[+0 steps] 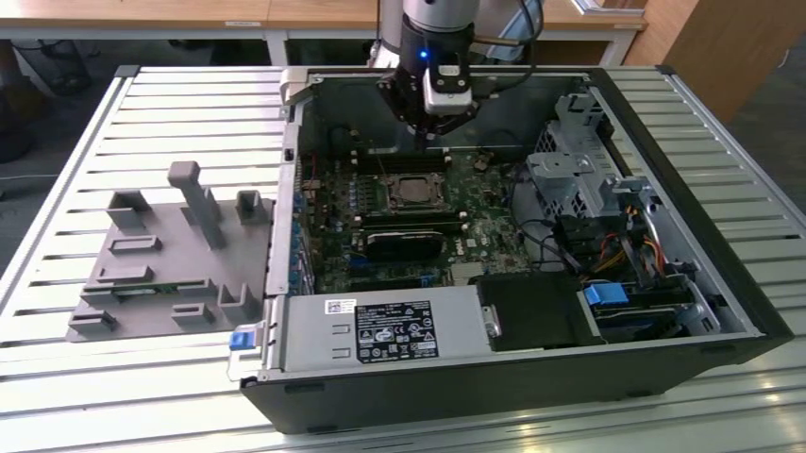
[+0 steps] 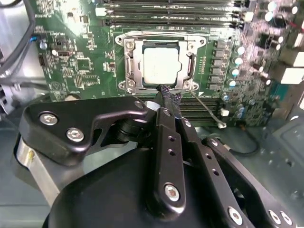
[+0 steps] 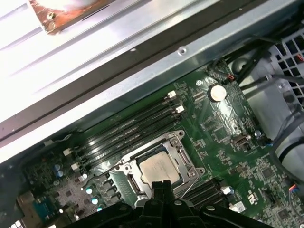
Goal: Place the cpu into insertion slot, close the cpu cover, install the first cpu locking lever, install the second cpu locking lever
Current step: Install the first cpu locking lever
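Note:
The cpu [image 2: 160, 66] lies flat in the insertion slot [image 2: 124, 43], its pale metal face showing through the window of the cpu cover [image 2: 131, 66], which is folded down over it. One thin wire locking lever [image 2: 209, 110] sticks out loose from a socket corner, over the board. My gripper [image 2: 168, 95] hangs just above the socket's edge near that lever's hinge, its black fingers pressed together with nothing between them. In the exterior view the gripper [image 1: 428, 132] is at the back of the open computer case, above the cpu [image 1: 410, 192]. The first wrist view shows the cpu [image 3: 159, 168] beyond the gripper [image 3: 161, 186].
Long black memory slots [image 2: 171, 19] flank the socket. A drive cage [image 1: 579, 179] with cables stands at the exterior view's right, a power supply [image 1: 377, 330] at the front. The case's metal wall [image 3: 142, 61] rises close behind. A grey fixture block [image 1: 164, 255] sits outside the case.

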`<state>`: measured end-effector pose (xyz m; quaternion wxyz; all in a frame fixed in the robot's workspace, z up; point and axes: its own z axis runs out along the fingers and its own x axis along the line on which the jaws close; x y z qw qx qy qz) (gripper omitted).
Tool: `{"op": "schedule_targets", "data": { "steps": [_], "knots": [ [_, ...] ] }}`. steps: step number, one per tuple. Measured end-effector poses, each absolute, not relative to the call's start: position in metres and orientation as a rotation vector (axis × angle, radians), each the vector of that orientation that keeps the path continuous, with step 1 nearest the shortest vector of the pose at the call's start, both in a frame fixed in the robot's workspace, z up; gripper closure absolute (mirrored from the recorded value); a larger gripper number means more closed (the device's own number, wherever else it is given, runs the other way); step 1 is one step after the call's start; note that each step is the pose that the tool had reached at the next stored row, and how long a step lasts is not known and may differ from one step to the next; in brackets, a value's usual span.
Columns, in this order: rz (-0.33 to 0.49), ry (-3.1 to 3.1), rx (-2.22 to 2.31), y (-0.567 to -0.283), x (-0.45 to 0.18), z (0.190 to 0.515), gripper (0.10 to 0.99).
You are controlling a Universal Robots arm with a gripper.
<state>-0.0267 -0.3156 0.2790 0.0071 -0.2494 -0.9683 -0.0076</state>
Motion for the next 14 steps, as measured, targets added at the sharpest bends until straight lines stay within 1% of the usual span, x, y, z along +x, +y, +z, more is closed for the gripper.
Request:
{"op": "schedule_targets", "data": {
  "steps": [14],
  "knots": [
    [-0.033,-3.127,-0.436,-0.3156,-0.0267,0.2784,0.980]
  ]
}}
